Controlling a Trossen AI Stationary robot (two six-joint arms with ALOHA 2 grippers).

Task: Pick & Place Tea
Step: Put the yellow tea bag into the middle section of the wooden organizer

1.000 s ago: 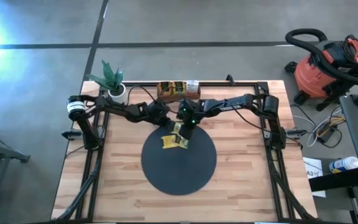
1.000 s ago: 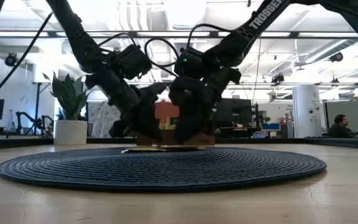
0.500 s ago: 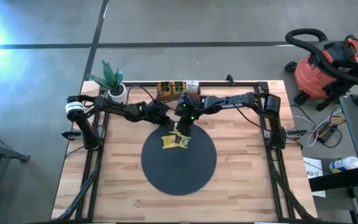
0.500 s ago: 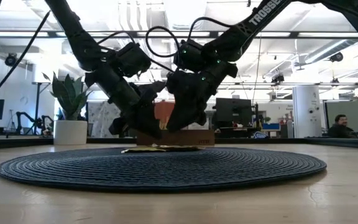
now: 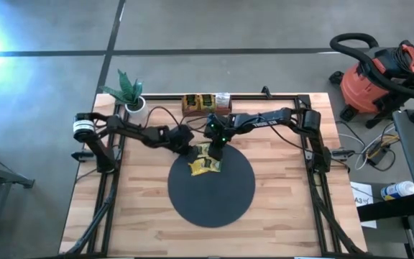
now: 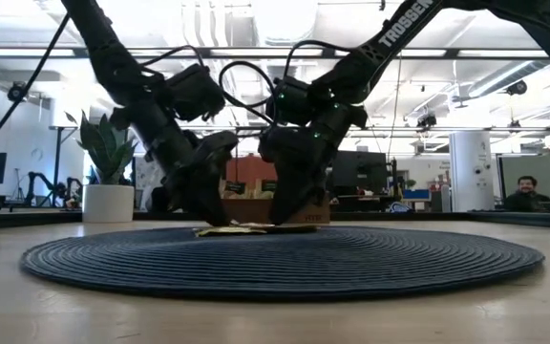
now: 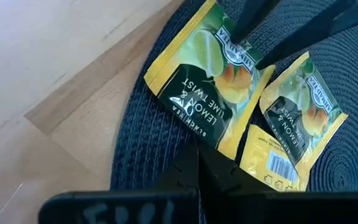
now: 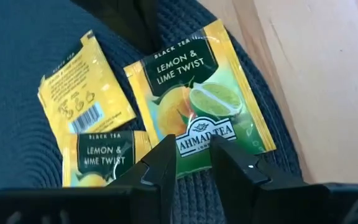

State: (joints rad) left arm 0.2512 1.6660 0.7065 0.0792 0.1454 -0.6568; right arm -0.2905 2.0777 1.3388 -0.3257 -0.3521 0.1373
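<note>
Tea packets (image 8: 201, 99) lie on black mat (image 5: 214, 198) atop wooden table (image 5: 279, 216).

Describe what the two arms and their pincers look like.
Both arms are dark, jointed and slim, with looping black cables near the wrists. The right arm carries white TROSSEN lettering and a small green light. Each pincer, left pincer and right pincer, has two flat black fingers.

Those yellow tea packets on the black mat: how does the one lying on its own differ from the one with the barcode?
The lone packet lies face up, showing lemon and lime art; the barcode packet lies back up, plain yellow. The lone one lies clear; the barcode one overlaps a third packet. Both are small yellow squares on the mat.
</note>
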